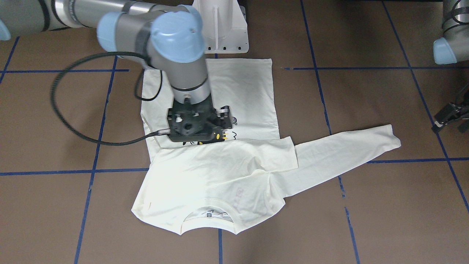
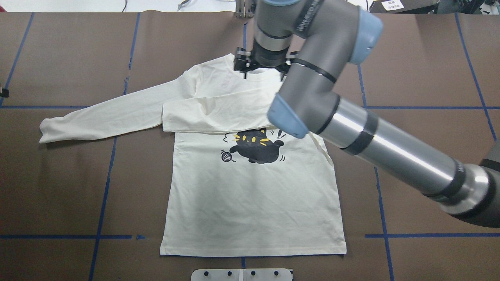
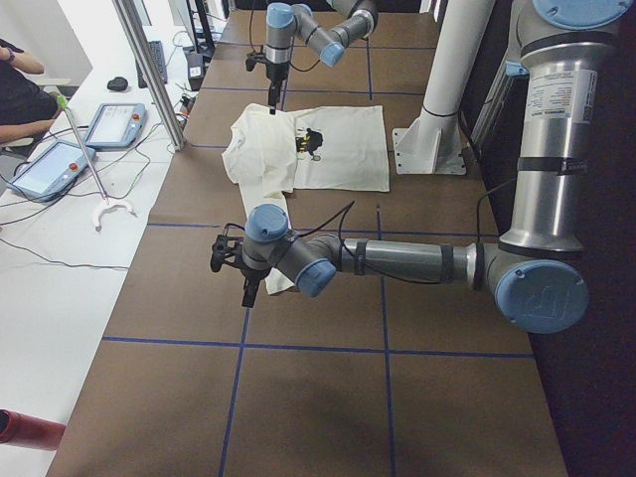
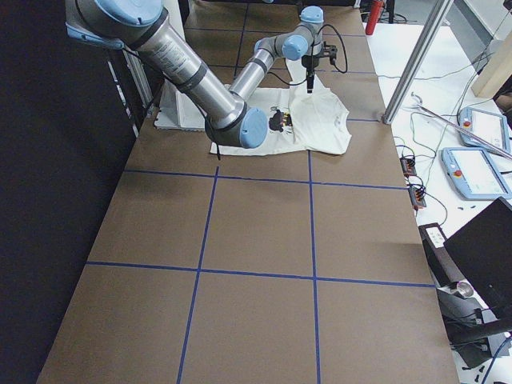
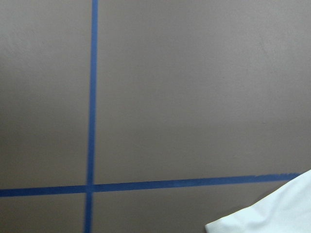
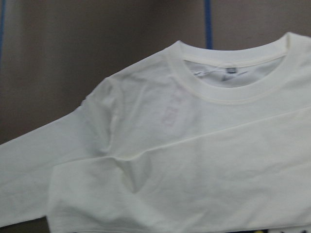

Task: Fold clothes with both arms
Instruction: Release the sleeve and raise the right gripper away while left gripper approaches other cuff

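overhead exterior view: one cream-white long-sleeved t-shirt [image 2: 254, 203], laid flat and print side up at the middle of the brown tabletop [image 2: 78, 187]. hem toward the robot's edge, just beside the white pedestal base [image 1: 223, 25]; collar [image 6: 233, 82] toward the operators' edge. black cat print [image 2: 256, 150] with yellow marks shows on the chest.

sleeves: the sleeve on the robot's right [image 2: 218, 113] is folded across the chest, above the cat, its cuff ending at the opposite armpit. the other sleeve [image 2: 109, 115] lies stretched out flat toward the table's left end.

right gripper [image 1: 196, 126]: points straight down over the upper part of the shirt, between cat print and collar. the fingers are spread wide open. right wrist view shows collar, shoulder and folded sleeve only.

left gripper [image 3: 248, 290]: points down over bare tabletop just beyond the cuff [image 5: 272, 213] of the stretched sleeve, apart from the cloth. fingers spread wide open.

blue tape lines [image 5: 92, 97]: a grid across the tabletop.
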Controlling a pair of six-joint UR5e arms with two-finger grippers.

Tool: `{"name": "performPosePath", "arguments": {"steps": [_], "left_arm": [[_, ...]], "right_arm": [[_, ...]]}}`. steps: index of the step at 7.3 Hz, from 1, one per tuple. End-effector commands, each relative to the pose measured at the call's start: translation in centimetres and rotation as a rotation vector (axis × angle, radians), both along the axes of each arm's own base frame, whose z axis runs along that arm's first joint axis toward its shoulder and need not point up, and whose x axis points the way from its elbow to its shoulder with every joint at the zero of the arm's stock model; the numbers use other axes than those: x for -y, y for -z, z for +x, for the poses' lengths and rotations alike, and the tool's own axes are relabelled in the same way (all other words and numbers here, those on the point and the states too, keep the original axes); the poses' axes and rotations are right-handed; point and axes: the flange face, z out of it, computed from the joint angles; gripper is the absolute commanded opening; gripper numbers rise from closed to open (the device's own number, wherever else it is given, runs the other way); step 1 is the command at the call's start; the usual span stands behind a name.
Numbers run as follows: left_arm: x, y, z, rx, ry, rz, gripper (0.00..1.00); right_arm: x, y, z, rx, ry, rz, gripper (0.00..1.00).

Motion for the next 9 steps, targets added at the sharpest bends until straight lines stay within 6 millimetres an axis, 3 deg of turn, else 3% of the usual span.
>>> {"name": "performPosePath", "arguments": {"steps": [1, 2, 4, 9], "left_arm": [[-3.2, -1.1, 8.1, -0.023, 0.164, -0.108, 1.00], [-3.7, -1.4, 9.8, -0.017, 0.206, -0.138, 1.00], [-4.1, -1.7, 12.0, 0.011, 0.229, -0.136, 1.00], [-4.4, -2.8, 13.2, 0.032, 0.213, -0.148, 1.00]], "right_arm": [[0.5, -10.9, 12.3, -0.063, 0.086, 0.011, 1.00], [1.0, -14.1, 15.0, -0.055, 0.125, 0.005, 1.00], [1.1, -18.2, 17.7, -0.067, 0.161, -0.008, 1.00], [0.6, -19.1, 17.9, -0.073, 0.156, -0.025, 1.00]]}}
